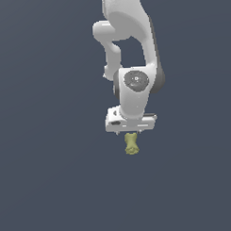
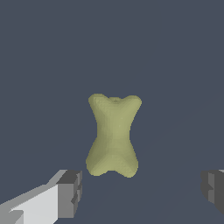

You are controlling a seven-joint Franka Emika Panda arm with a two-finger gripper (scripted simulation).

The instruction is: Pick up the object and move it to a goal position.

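The object (image 1: 131,144) is a small olive-yellow lump with a narrow waist, lying on the flat dark grey floor. In the exterior view it shows just below the white hand of my gripper (image 1: 132,132), which points down at it. In the wrist view the object (image 2: 113,135) sits in the middle of the picture. My gripper (image 2: 141,190) is open wide and empty, with one grey fingertip (image 2: 70,192) on each side of the picture. The object lies beyond the tips, not touching either one.
The dark grey floor (image 1: 44,186) spreads flat on all sides. The white arm (image 1: 128,32) rises above the hand in the exterior view. No goal marker shows.
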